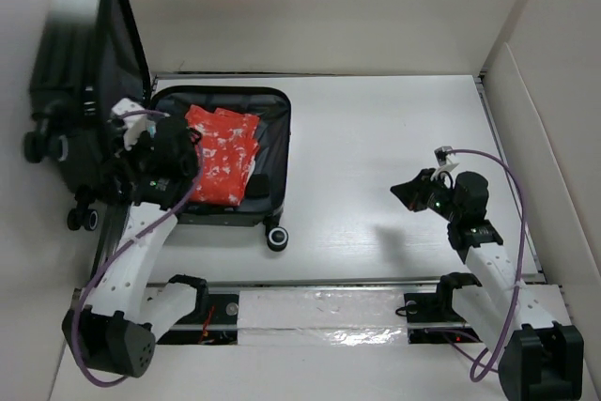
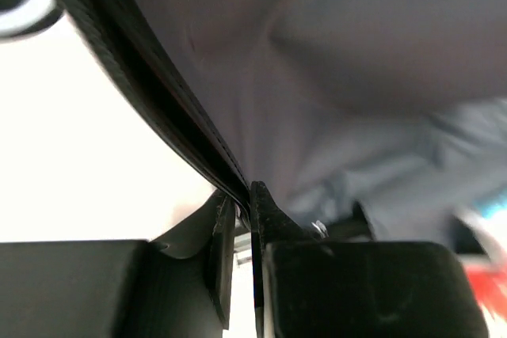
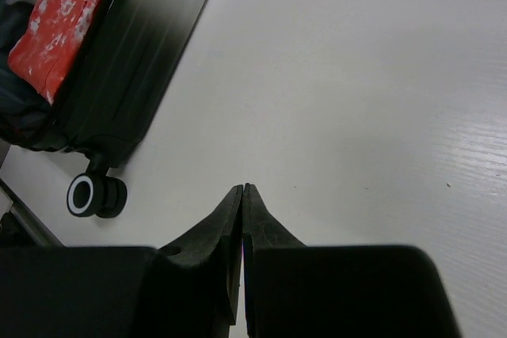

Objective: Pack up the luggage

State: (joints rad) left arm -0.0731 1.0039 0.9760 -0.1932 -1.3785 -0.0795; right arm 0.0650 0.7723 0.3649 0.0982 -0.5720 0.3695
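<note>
Luggage (image 1: pixel 91 72) lies open, black-to-white lid raised, dark grey lining showing.

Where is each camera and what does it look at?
Top external: overhead, looking down at white table, black hard-shell wheeled suitcase, red-and-white patterned soft packet; left arm, right arm show.
Left wrist: on left arm, close against suitcase's dark grey fabric lining; left gripper pinches its rim.
Right wrist: on right arm, facing table; right gripper shut, empty.
Shared: suitcase and packet, in top and right wrist.
</note>
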